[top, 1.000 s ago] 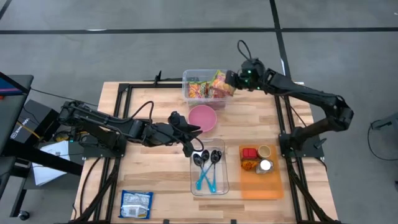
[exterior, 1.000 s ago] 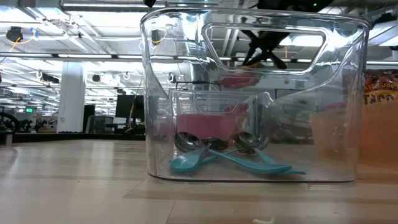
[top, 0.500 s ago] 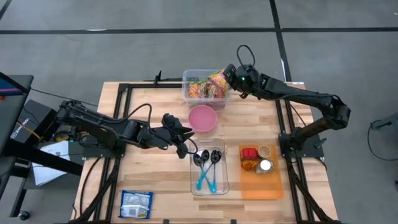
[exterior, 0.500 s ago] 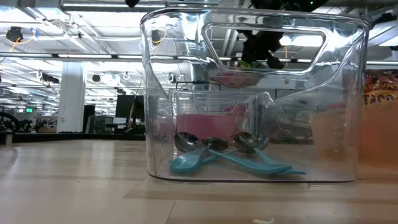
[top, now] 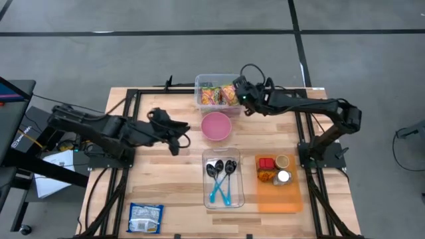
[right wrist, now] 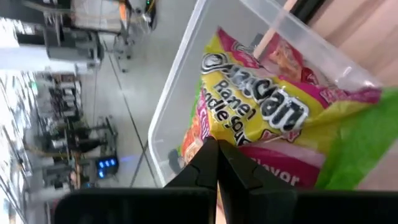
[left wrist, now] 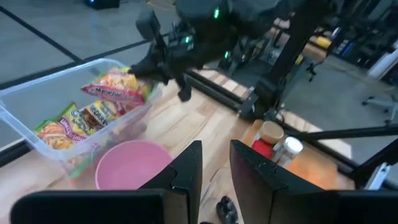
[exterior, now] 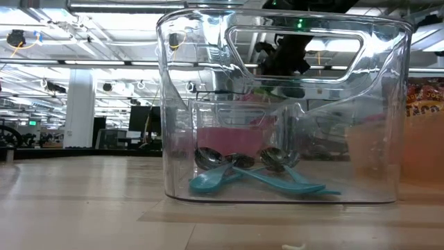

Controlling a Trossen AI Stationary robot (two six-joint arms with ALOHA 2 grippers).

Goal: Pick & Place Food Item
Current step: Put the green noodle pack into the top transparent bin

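Pinching noodle packet (top: 229, 91), right pincer (top: 240, 89) moved over bin (top: 199, 99); left pincer (top: 178, 136), slightly parted, retreated.

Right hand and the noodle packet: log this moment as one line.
right hand: shut on yellow ramen noodle packet | over clear plastic bin | round pink bowl: empty | left hand: beside bowl, holding nothing

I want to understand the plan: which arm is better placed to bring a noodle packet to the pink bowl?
The right. The right gripper is shut on a ramen packet at the clear bin, beside the pink bowl. The left gripper holds nothing.
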